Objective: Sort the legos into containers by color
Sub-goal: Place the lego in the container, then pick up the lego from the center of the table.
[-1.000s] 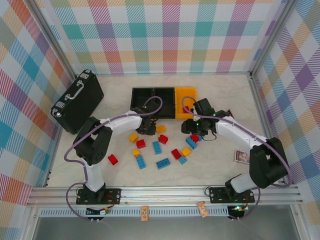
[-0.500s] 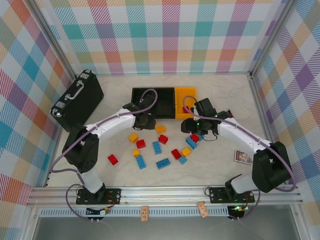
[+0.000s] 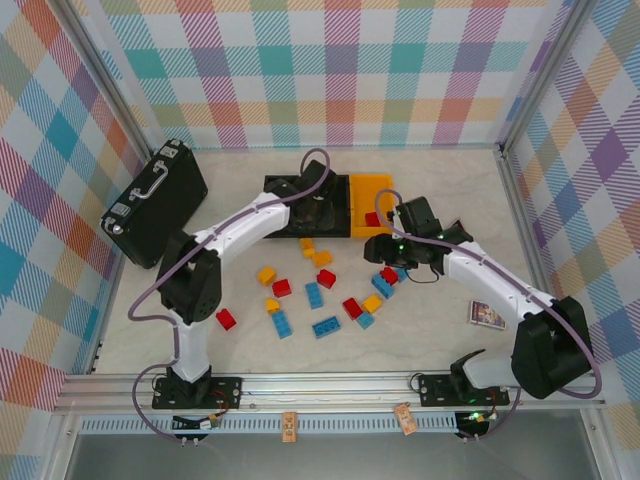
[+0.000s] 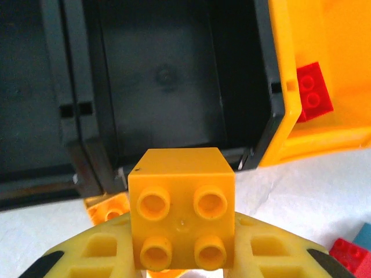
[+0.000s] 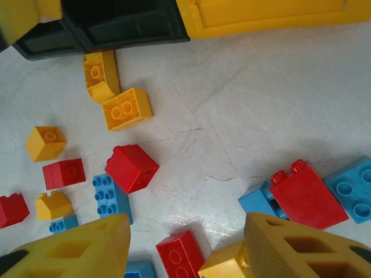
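My left gripper [image 4: 182,234] is shut on a yellow-orange lego [image 4: 181,208], held studs toward the camera at the near rim of a black container [image 4: 162,75]. A second black container [image 4: 29,87] adjoins it on the left. The yellow-orange container [image 4: 324,133] on the right holds a red lego [image 4: 313,92]. From above, the left gripper [image 3: 318,213] hangs over the black containers [image 3: 290,190] beside the yellow one [image 3: 372,190]. My right gripper [image 5: 185,246] is open above loose legos, over a red one [image 5: 181,255] and a yellow one [image 5: 223,267].
Loose red, blue and yellow legos lie scattered mid-table, among them a red one [image 3: 226,319] and a blue one [image 3: 326,326]. A large black case with a handle [image 3: 155,200] lies at the left. A small card [image 3: 483,314] rests at the right. Checked walls and metal posts enclose the table.
The left arm has swung away from the pile to the black containers, carrying the yellow-orange lego. The right arm has barely shifted.
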### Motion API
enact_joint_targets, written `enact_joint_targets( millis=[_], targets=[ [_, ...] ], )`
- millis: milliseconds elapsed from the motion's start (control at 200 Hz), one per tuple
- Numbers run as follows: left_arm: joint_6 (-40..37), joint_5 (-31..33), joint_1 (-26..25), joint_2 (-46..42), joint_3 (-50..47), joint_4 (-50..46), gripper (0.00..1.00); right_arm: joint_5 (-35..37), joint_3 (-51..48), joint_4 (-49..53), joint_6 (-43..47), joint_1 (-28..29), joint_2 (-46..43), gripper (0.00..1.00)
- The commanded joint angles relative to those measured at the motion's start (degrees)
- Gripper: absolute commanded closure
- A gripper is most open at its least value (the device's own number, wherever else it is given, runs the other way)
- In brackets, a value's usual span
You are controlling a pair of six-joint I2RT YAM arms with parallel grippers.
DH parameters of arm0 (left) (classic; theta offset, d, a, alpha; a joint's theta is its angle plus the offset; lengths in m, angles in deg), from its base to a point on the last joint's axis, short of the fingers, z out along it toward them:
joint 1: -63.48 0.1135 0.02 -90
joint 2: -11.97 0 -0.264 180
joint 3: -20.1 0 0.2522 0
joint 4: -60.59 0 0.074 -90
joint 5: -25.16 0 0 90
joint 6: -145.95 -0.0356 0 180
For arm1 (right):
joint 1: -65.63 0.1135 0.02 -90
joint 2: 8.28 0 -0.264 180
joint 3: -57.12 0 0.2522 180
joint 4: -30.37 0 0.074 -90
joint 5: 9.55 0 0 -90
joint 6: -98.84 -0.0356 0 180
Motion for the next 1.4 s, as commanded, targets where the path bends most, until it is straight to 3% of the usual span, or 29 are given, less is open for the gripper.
enact_joint_targets(
  millis=[0,270,340,595,745,1105,1395],
  targets=[
    [0.72,-0.15,0.15,4.34,5.48,-3.37,0.75,-0.76,-1.28,-1.4,-1.13,-0.46,-1.4,0.45],
    [1.12,2.21,0.08,11.06,11.57,-5.3,0.72,-1.09,-2.07,-2.18,-1.62,-0.69,-1.45,0.45],
    [1.07,2.58,0.13,11.68,12.18,-5.35,0.66,-0.96,-2.03,-2.19,-1.52,-0.6,-1.28,0.45],
    [0.88,2.45,0.13,11.23,13.49,-5.63,0.51,-0.91,-1.93,-2.54,-1.49,-0.64,-0.76,0.45],
    [0.49,1.9,-0.4,8.28,12.08,-5.56,0.51,-0.61,-1.08,-1.74,-1.09,-0.64,-0.74,0.44],
    [1.38,1.18,-1.14,-10.51,-8.78,-0.33,0.49,-1.07,2.05,0.66,0.87,-0.73,1.09,0.42],
    [6.97,2.75,-1.15,-22.22,-24.32,-0.44,0.47,-2.66,3.76,1.43,1.37,-0.44,2.8,0.42]
  ],
)
